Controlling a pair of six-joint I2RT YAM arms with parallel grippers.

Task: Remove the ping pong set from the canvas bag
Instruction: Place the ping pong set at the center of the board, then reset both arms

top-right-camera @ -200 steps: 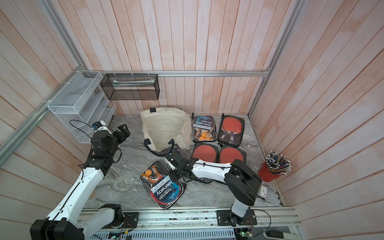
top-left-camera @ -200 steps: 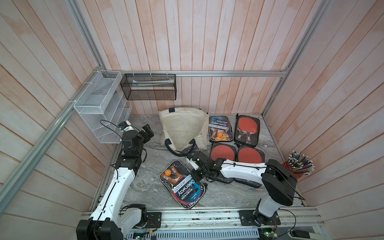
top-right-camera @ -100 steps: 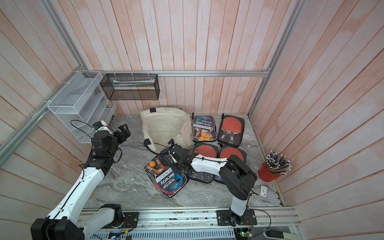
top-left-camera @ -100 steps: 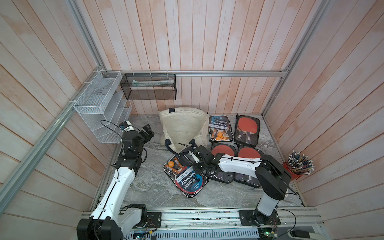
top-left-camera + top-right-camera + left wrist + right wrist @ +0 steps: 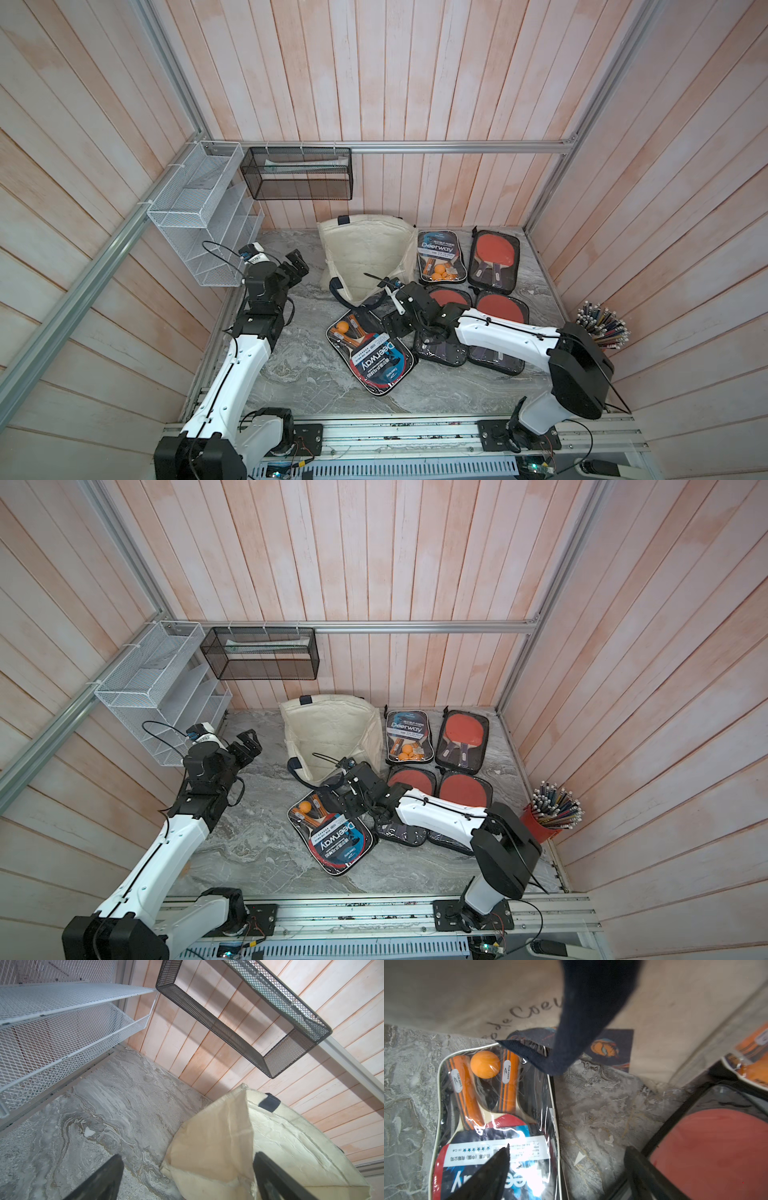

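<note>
The cream canvas bag stands upright at the back of the marble table, mouth open upward. Its navy strap droops over the top corner of the ping pong set. That set is a clear case with orange-handled paddles and an orange ball, lying flat outside the bag. My right gripper hovers open just above the set's right edge, holding nothing. My left gripper stands open left of the bag, apart from it.
Several other paddle cases lie right of the bag and under my right arm. A red cup of pencils stands at the far right. A white mesh rack and a black mesh basket hang on the walls.
My right gripper has gone from shut to open and let go of the ping pong set, which shifted slightly toward the bag. The left arm has not moved.
</note>
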